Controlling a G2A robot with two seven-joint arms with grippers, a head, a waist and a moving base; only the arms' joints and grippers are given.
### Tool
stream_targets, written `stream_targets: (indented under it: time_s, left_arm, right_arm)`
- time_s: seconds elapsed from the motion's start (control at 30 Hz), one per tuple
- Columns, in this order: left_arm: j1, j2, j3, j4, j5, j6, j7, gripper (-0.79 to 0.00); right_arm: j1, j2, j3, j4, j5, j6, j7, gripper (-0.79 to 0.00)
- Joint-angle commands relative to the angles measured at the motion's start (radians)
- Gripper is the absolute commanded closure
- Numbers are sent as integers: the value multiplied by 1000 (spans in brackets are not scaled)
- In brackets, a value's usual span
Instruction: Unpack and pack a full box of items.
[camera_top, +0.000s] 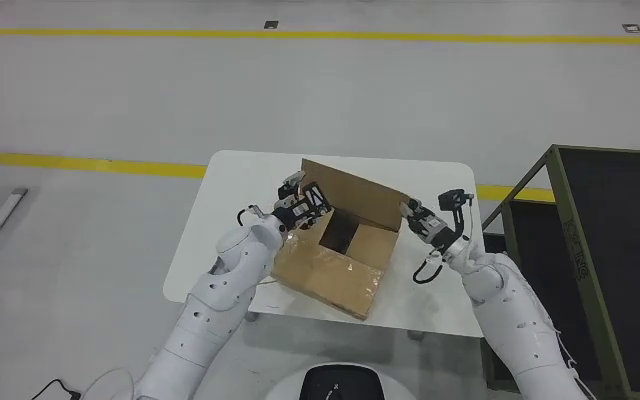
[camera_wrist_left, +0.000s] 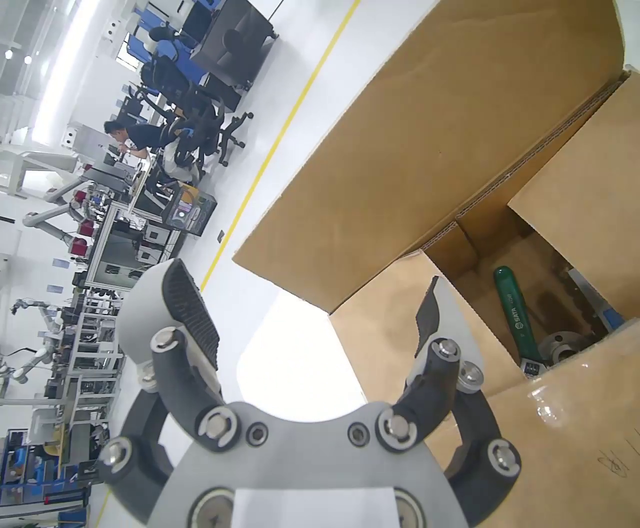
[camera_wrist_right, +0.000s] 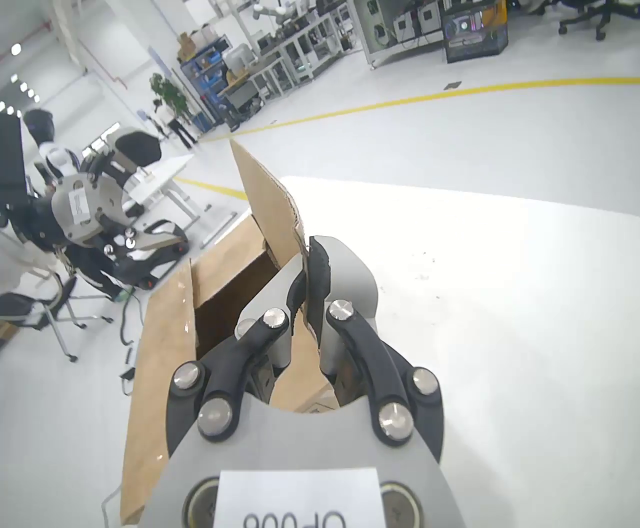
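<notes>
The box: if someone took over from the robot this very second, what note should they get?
Left gripper: fingers open, holding nothing, at the left edge of the box.
Right gripper: fingers shut on a corner of the raised flap.
Things: the box sits on the table with its top partly open. A green-handled wrench and a metal flange lie inside.
Done: one flap is open.
Left: nothing is out on the table yet, so all the unpacking, then the repacking.
</notes>
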Motion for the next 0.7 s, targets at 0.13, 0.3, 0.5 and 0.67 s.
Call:
stream_targets:
  time_s: [0.13, 0.3, 0.5, 0.67]
  left_arm:
    - [22, 4, -8, -28, 0, -3, -11, -785]
    - [27, 6, -14, -32, -6, -5, -16, -785]
    - [27, 8, -20, -38, -11, -2, -19, -785]
    - [33, 10, -26, -46, -14, -3, -19, -785]
  right_arm:
    - [22, -6, -1, 58, 163, 33, 114, -166]
    - [42, -12, -9, 118, 200, 67, 123, -231]
    - [75, -23, -31, 183, 217, 83, 108, -185]
    - [103, -34, -54, 243, 235, 89, 108, -188]
